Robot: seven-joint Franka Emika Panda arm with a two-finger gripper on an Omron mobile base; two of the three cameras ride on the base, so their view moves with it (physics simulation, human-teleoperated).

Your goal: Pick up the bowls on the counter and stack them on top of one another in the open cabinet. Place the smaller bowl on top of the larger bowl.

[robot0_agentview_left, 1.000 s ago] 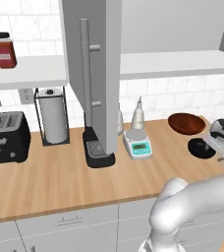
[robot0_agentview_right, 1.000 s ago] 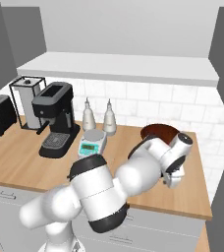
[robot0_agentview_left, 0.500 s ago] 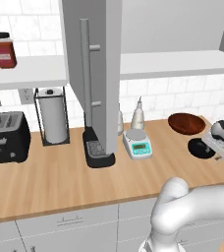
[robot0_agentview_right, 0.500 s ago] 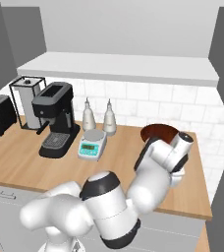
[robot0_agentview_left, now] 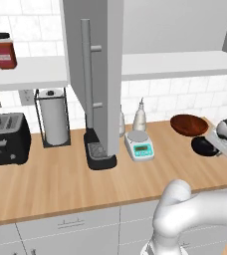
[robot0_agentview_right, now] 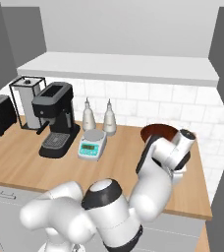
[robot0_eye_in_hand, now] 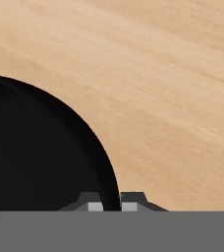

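The smaller black bowl (robot0_agentview_left: 202, 146) is held just off the wooden counter (robot0_agentview_left: 60, 184) at the right, just in front of the larger reddish-brown bowl (robot0_agentview_left: 189, 124) (robot0_agentview_right: 155, 132). My gripper (robot0_agentview_left: 216, 148) is down at the black bowl's right edge. In the hand view the black bowl (robot0_eye_in_hand: 35, 157) takes up the left, and its rim runs between the two fingertips of my gripper (robot0_eye_in_hand: 112, 204), which stand close together on it. The open cabinet's grey door (robot0_agentview_left: 103, 74) hangs over the middle of the counter, with its white shelf (robot0_agentview_left: 175, 64) to the right of it.
A white digital scale (robot0_agentview_left: 138, 145), two bottles (robot0_agentview_left: 139, 117) and a black coffee machine (robot0_agentview_left: 100, 154) stand left of the bowls. Further left are a paper towel holder (robot0_agentview_left: 53, 117) and a toaster (robot0_agentview_left: 3, 139). A red jar (robot0_agentview_left: 3, 50) stands on the left shelf.
My hand has gripped the black bowl's right rim and risen a little, and the arm's elbow has swung. The black bowl has risen a little; the brown bowl has stayed where it was.
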